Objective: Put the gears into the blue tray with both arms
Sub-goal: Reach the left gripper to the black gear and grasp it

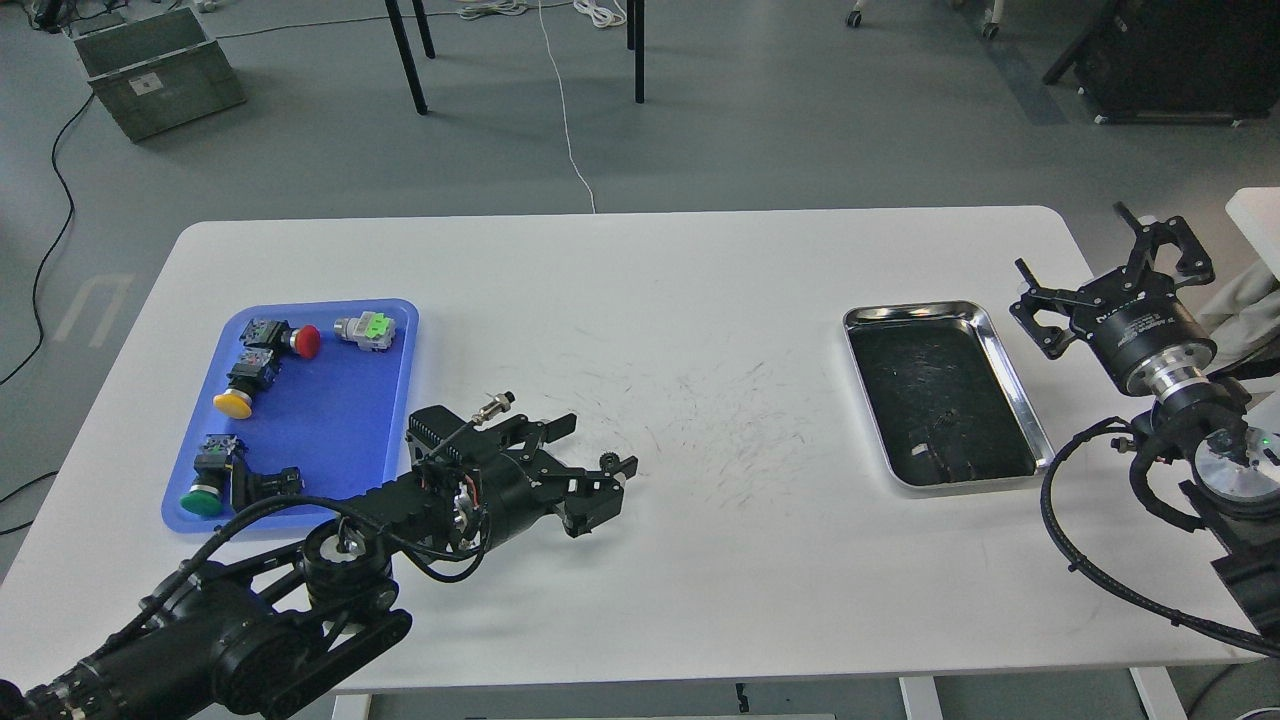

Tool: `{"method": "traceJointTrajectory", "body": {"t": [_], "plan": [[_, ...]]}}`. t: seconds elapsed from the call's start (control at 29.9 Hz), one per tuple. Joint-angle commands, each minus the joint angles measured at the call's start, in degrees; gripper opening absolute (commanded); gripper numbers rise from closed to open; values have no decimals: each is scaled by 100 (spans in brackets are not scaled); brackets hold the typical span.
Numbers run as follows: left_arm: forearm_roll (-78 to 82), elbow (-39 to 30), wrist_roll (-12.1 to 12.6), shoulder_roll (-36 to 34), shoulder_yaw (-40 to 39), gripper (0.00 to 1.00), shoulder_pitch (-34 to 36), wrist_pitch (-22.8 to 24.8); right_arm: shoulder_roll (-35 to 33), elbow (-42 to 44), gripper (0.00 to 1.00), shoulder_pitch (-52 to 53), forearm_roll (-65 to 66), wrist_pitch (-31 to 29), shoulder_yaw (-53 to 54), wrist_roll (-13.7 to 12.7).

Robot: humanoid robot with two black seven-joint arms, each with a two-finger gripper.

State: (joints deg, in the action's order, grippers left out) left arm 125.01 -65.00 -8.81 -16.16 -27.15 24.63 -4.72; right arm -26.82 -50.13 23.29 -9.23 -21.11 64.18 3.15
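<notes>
One small black gear lies on the white table, right of the blue tray. My left gripper is low over the table and open. The gear sits between its two fingers, close to the nearer fingertip. I cannot tell whether that fingertip touches it. The blue tray at the left holds several coloured push-buttons and a small black part near its front edge. My right gripper hangs open beyond the table's right end, holding nothing.
A shiny steel tray with a dark inside lies on the right part of the table. Cables trail from the right arm along the table's right edge. Behind the table are a grey crate and table legs on the floor.
</notes>
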Motion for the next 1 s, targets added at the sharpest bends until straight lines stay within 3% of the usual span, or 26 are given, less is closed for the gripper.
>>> {"method": "traceJointTrajectory", "body": {"t": [0.0,0.4,0.5,0.57,0.63,0.73,0.97], "plan": [[-1,102,2,95,8,82,-2,-3,1,-15,99,0,9,-25,-28,-8],[-1,418,81,376,-1,69,-99,-20,45,-15,99,0,9,-7,-28,1],[-1,480,90,403,-1,50,-117,-20,80,-23,99,9,9,-16,-28,-8],[-1,497,90,420,-1,44,-117,-20,89,-23,99,9,9,-25,-28,-8],[-1,506,90,429,-19,22,-134,-20,89,-23,99,9,9,-25,-28,1],[-1,515,90,429,-62,6,-204,-46,89,-23,99,9,9,-25,-28,1],[-1,392,72,254,-168,4,-222,-196,89,-32,99,9,9,-25,-28,1]]}}
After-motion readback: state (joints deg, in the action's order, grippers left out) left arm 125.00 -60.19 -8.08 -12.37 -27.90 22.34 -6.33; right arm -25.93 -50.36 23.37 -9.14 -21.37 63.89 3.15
